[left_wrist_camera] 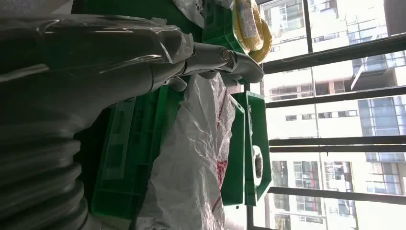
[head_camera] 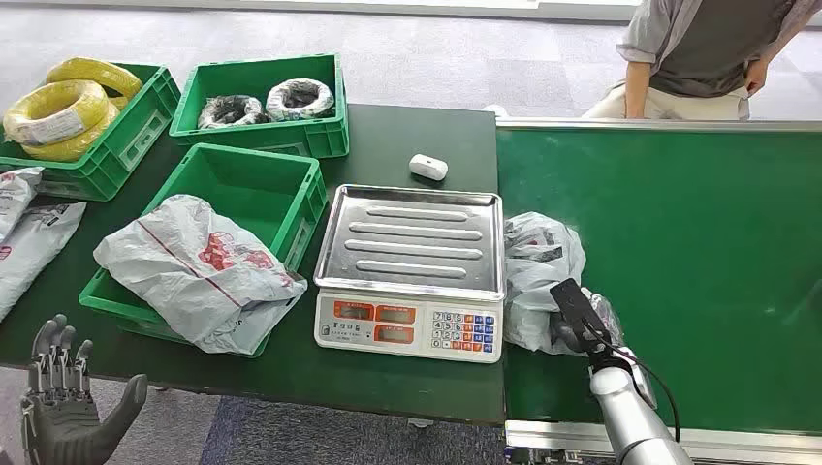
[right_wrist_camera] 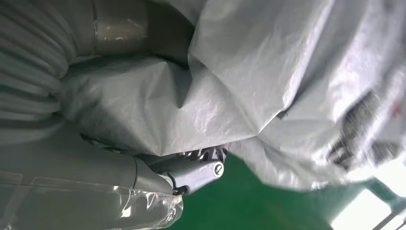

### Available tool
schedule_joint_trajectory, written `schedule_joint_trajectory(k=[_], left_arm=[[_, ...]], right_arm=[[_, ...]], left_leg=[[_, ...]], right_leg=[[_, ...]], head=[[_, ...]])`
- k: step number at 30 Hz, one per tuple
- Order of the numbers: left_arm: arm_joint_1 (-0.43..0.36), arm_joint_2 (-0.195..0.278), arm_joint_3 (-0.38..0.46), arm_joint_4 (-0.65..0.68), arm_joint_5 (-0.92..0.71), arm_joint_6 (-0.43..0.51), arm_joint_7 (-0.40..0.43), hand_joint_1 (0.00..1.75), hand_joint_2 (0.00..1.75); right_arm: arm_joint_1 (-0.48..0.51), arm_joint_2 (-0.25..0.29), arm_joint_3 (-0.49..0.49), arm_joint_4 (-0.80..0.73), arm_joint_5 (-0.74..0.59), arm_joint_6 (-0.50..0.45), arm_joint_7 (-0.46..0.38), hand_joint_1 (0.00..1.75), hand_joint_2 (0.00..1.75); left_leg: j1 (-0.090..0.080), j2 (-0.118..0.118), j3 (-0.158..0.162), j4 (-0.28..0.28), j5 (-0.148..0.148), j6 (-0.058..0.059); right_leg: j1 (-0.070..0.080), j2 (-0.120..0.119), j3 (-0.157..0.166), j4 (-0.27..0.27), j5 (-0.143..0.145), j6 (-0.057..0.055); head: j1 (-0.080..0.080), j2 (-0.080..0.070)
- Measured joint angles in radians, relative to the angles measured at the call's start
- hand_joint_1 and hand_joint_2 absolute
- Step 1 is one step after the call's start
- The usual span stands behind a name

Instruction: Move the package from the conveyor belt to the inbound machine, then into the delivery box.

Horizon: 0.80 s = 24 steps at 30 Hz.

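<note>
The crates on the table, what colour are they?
The crates are green, solid plastic; the head view shows this best.

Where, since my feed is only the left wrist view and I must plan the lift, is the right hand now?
Observer: The right hand is at the grey package, which lies on the conveyor belt, at the end next to the table.
Operator: Is it gripped?
Observer: Cannot tell; the right wrist view shows the thumb against the wrinkled plastic.
Operator: Where is the scale?
Observer: The scale stands on the table right beside that package, its steel tray bare.
</note>
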<state>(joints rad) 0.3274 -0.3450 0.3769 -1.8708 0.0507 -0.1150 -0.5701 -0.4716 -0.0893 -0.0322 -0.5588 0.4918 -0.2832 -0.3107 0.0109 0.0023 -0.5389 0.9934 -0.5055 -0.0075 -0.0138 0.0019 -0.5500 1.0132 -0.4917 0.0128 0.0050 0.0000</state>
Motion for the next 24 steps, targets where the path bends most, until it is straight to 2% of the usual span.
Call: schedule_joint_trajectory(k=[2,8,13,16,19,21,24], left_arm=[[0.002,-0.001,0.000,-0.002,0.000,0.002,0.001,0.00,1.75],[0.004,-0.004,0.001,-0.007,0.000,0.020,0.004,0.00,1.75],[0.002,-0.006,0.001,-0.007,-0.003,0.018,0.003,0.00,1.75],[-0.004,-0.007,0.001,-0.005,-0.013,0.004,-0.003,0.00,1.75],[-0.014,-0.008,-0.001,-0.001,-0.020,-0.005,-0.011,0.00,1.75],[-0.023,-0.007,-0.003,0.004,-0.021,-0.010,-0.015,0.00,1.75],[-0.042,0.001,-0.011,0.015,-0.022,-0.015,-0.022,0.00,1.75]], right_arm=[[0.010,0.002,-0.019,-0.030,-0.050,0.003,-0.014,1.75,1.75],[0.081,0.018,-0.152,-0.253,-0.386,0.003,-0.119,1.75,1.75],[0.143,0.031,-0.214,-0.474,-0.469,-0.151,-0.254,1.75,1.75],[0.164,0.040,-0.210,-0.609,-0.419,-0.228,-0.301,1.75,1.75],[0.158,0.046,-0.167,-0.699,-0.302,-0.239,-0.277,1.75,1.75],[0.128,0.046,-0.106,-0.723,-0.177,-0.186,-0.217,1.75,1.75],[0.036,0.048,0.025,-0.701,0.014,-0.020,-0.119,1.75,1.75]], left_leg=[[0.000,-0.001,-0.001,0.000,0.000,0.000],[0.000,-0.005,-0.008,0.000,0.000,0.000],[0.000,-0.005,-0.009,0.000,0.000,0.000],[0.000,-0.002,-0.010,0.000,0.000,0.000],[0.000,-0.001,-0.009,0.000,0.000,0.000],[0.000,0.001,-0.010,0.000,0.001,0.000],[0.000,0.003,-0.008,0.000,0.002,-0.001]], right_leg=[[0.000,-0.001,-0.001,0.000,0.000,0.000],[0.000,-0.004,-0.006,0.000,0.000,0.000],[0.000,-0.004,-0.008,0.000,0.000,0.000],[0.000,-0.002,-0.008,0.000,0.000,0.000],[0.000,-0.001,-0.008,0.000,0.000,0.000],[0.000,0.000,-0.008,0.001,0.001,-0.001],[0.000,0.002,-0.008,0.001,0.002,-0.002]], head=[[0.000,0.000],[0.000,0.000],[0.000,0.000],[0.000,0.000],[0.000,0.000],[0.000,0.000],[0.000,0.000]])
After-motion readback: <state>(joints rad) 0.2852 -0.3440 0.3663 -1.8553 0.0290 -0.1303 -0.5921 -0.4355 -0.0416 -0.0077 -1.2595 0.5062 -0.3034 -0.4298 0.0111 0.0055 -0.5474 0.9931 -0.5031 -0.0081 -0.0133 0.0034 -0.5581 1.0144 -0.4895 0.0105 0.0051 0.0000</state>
